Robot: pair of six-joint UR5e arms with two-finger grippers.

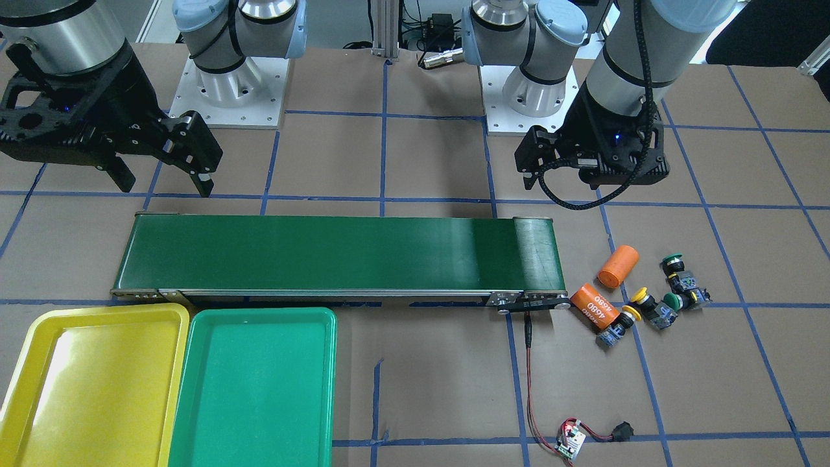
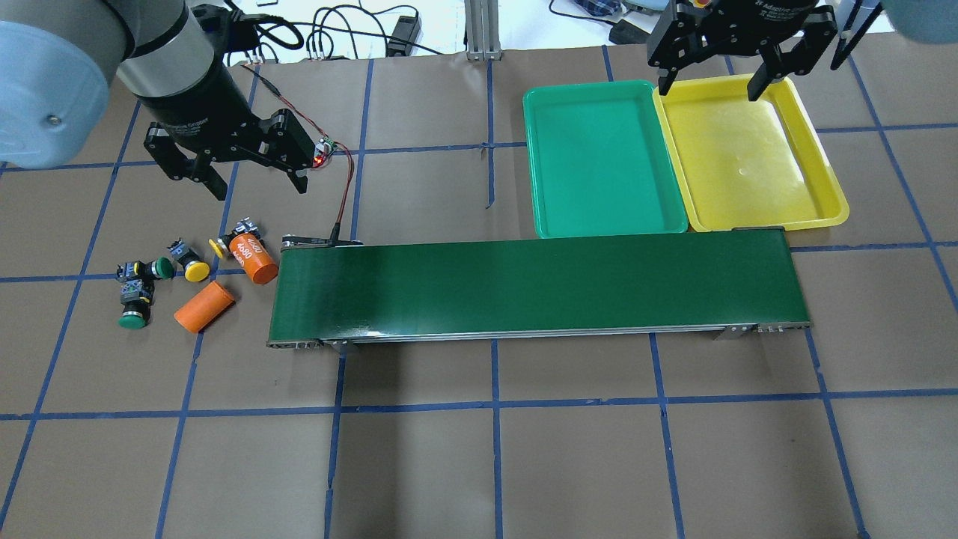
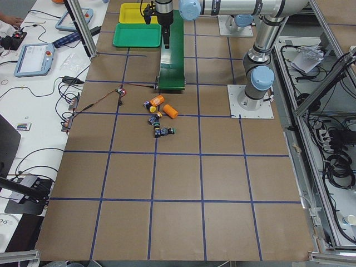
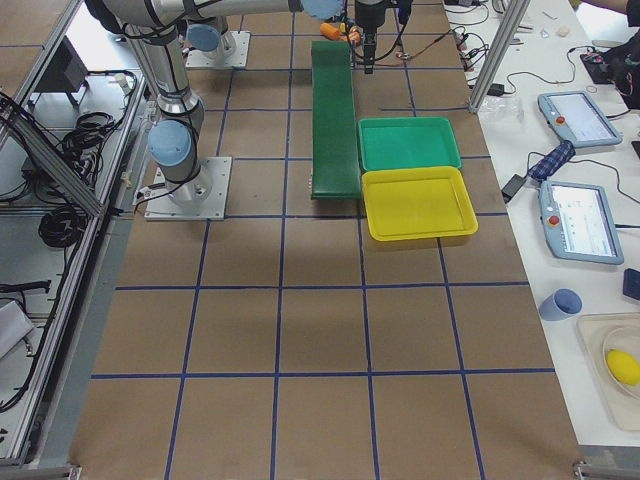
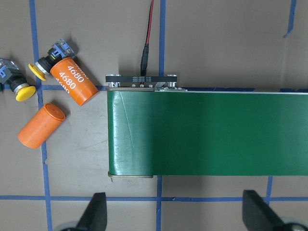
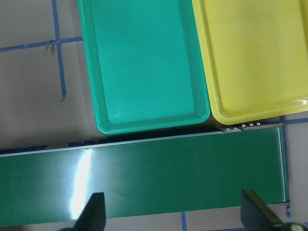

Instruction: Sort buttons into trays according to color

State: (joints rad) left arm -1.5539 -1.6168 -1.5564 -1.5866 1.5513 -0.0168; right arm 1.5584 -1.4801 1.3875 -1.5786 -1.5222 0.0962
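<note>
**A:** How much of the sorting can be counted as done?

**B:** None, as far as can be judged. The shallow green plastic tray [image 2: 599, 161] and the shallow yellow plastic tray [image 2: 748, 165] are seen side by side with nothing in them. In the overhead view they are at 12 o'clock of the right half of the long dark green conveyor belt [image 2: 535, 288]. All four buttons are yet to be carried over.

**A:** Where are the buttons found?

**B:** They are clustered on the brown paper-covered surface [image 2: 494, 464], which is gridded with blue tape, at 9 o'clock of the belt's left end. One yellow-capped push-button switch [image 2: 197, 271] is flanked at 9 o'clock by a green-capped push-button switch [image 2: 162, 268]. A second green-capped switch [image 2: 132, 320] is placed at 7 o'clock of that one, and their bodies appear to touch. A second yellow-capped switch [image 2: 219, 245] is pressed against an orange cylinder marked "4680" [image 2: 253, 258]. A plain orange cylinder [image 2: 204, 306] is laid near the cluster at 5 o'clock.

**A:** What can be said of materials and shapes?

**B:** The caps are domed and glossy, and the bodies blocky, in black and grey-blue. The trays are smooth, with rounded rims. A soft sheen is shown by the belt. Rolling is to be expected of the cylinders if they are nudged.

**A:** And the claws?

**B:** The left claw [image 2: 259, 186] is held spread wide with nothing in it, above the surface at 1 o'clock of the cluster. The right claw [image 2: 709, 88] is likewise spread wide and empty, over the belt's right half.
</note>
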